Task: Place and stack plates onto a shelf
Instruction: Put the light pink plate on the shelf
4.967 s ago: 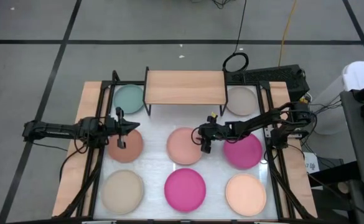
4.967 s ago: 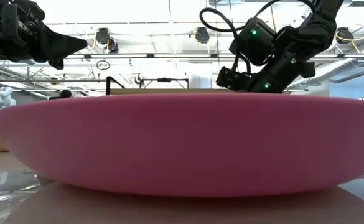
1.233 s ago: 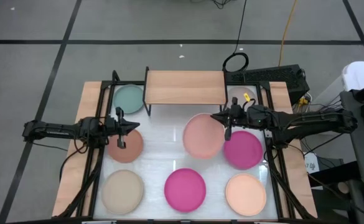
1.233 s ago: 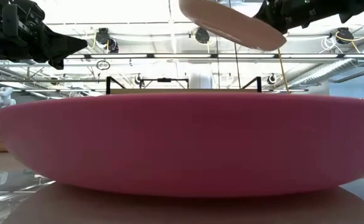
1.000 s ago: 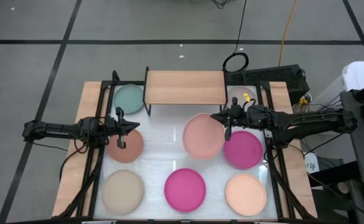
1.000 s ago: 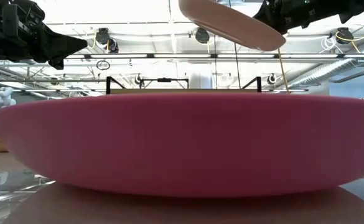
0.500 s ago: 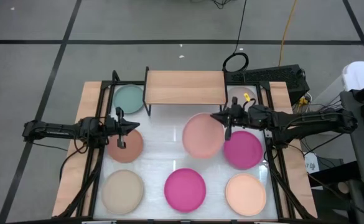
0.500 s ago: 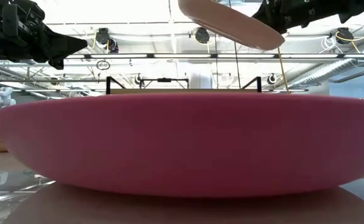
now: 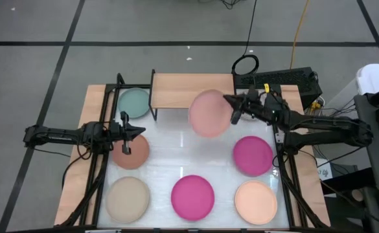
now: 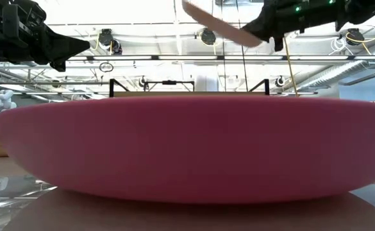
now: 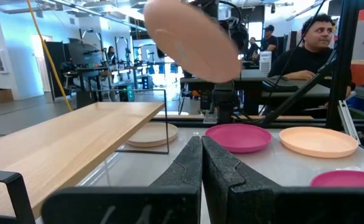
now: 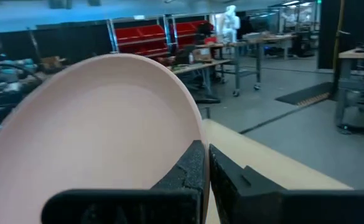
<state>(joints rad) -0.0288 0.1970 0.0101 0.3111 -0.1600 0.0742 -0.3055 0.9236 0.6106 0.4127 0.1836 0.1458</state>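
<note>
The right pincer (image 9: pixel 235 110) pinches the pink plate (image 9: pixel 210 113) by its rim, holding it tilted in the air above the front right edge of the shelf (image 9: pixel 176 90). It looks stiff, light and matte; a rim hold lets it droop, so a firm pinch matters. The left pincer (image 9: pixel 126 131), pressed together, hovers over the terracotta plate (image 9: pixel 134 152) near the worktop's left edge

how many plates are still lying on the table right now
7: teal plate and terracotta plate left, beige plate front-left, two magenta plates, peach plate front-right. Another hides behind the right arm.
</note>
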